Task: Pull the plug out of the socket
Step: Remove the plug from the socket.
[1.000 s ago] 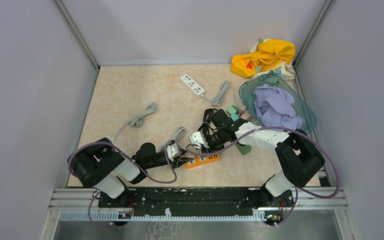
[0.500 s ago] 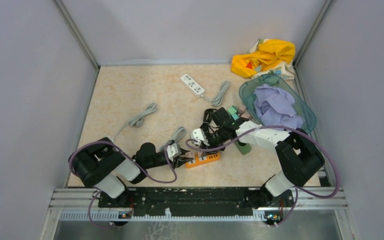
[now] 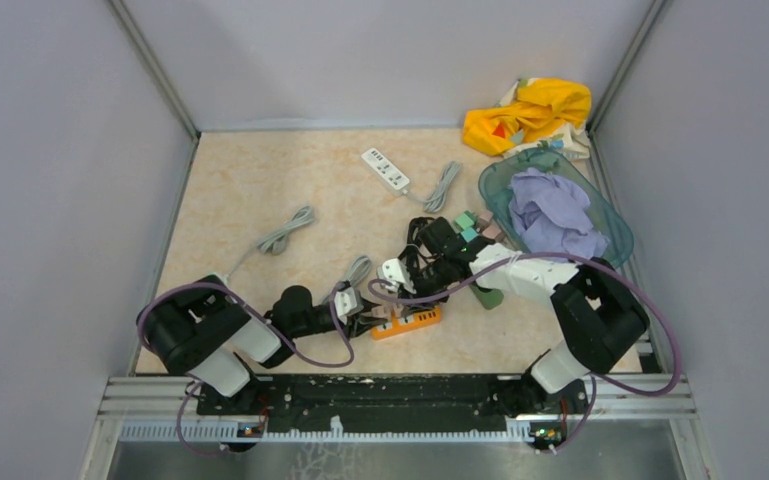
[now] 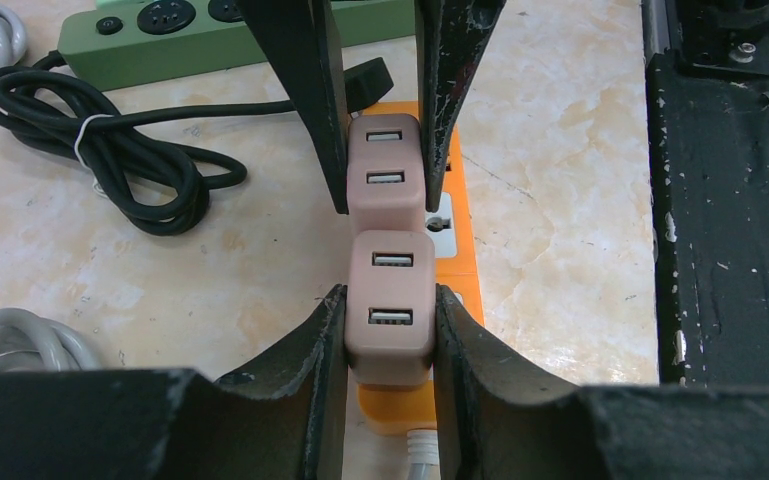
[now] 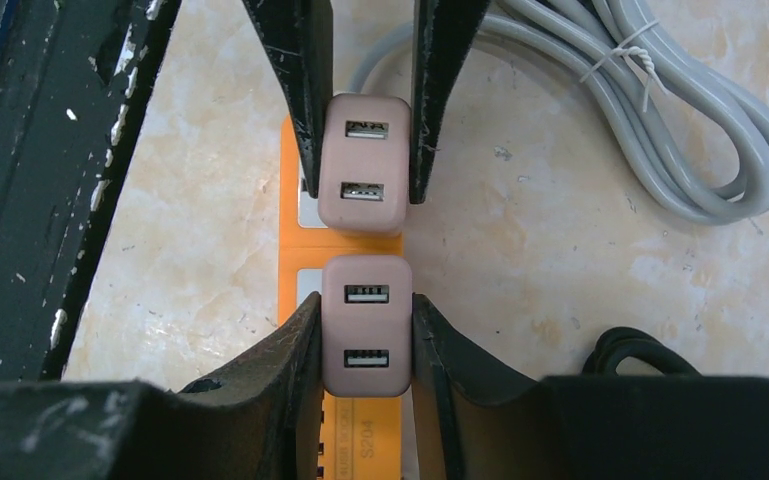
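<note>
Barely anything has shifted: your right fingers (image 5: 280,360), clenched on one plug (image 5: 367,325), stayed where they were, while your left fingers (image 4: 300,360) grip the other plug (image 4: 390,320), both apparently still seated on it.

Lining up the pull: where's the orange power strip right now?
In the top view, the orange power strip lies near the table's front edge, about centre, with two pink USB adapters plugged into it.

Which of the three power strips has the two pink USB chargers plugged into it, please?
The orange strip carries both pink chargers, one after the other along it; the green strip and the white strip show none.
</note>
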Controlling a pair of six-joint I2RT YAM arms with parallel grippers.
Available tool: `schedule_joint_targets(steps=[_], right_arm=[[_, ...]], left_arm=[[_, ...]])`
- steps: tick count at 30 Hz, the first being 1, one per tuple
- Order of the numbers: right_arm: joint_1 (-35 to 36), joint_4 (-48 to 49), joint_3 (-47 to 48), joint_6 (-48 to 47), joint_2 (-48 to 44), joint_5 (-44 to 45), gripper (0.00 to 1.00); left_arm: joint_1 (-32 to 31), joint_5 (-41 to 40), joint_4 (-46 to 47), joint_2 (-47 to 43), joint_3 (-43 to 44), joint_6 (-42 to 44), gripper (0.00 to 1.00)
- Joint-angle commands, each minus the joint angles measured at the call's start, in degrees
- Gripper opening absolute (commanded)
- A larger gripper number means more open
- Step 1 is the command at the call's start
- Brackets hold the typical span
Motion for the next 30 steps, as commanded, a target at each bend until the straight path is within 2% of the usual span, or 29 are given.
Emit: schedule_joint_targets(steps=[1, 6, 9, 12, 14, 17, 24, 30], right_arm=[[0.7, 5.4, 2.8, 5.7, 0.2, -1.9, 0.00], [-2.9, 4.2, 2.2, 2.2, -0.9, -0.2, 0.00], [-3.6, -0.1, 2.1, -3.8, -1.5, 0.8, 0.00], [-3.6, -6.0, 2.6, -11.0, -1.5, -2.3, 0.00], [-3.5, -7.3, 2.5, -12.3, -1.5, -5.1, 0.00], [-2.2, -5.7, 2.2, -10.0, -1.4, -6.8, 0.00], [0.7, 4.8, 2.3, 4.2, -1.0, -4.7, 0.00], [-2.1, 5.7, 1.9, 4.1, -1.7, -0.5, 0.00]], left_arm=[[0.2, 0.5, -4.3, 0.4, -0.4, 0.0, 0.01], [0.2, 0.7, -4.3, 0.6, -0.2, -0.1, 0.01], [0.2, 0.5, -4.4, 0.6, -0.3, -0.1, 0.01], [0.2, 0.5, -4.6, 0.5, -0.2, -0.1, 0.01], [0.2, 0.5, -4.7, 0.4, -0.2, -0.1, 0.01], [0.2, 0.6, -4.8, 0.4, -0.1, -0.1, 0.01], [0.2, 0.7, -5.5, 0.2, 0.3, -0.3, 0.01], [0.2, 0.7, -6.3, 0.1, 0.2, -0.5, 0.01]])
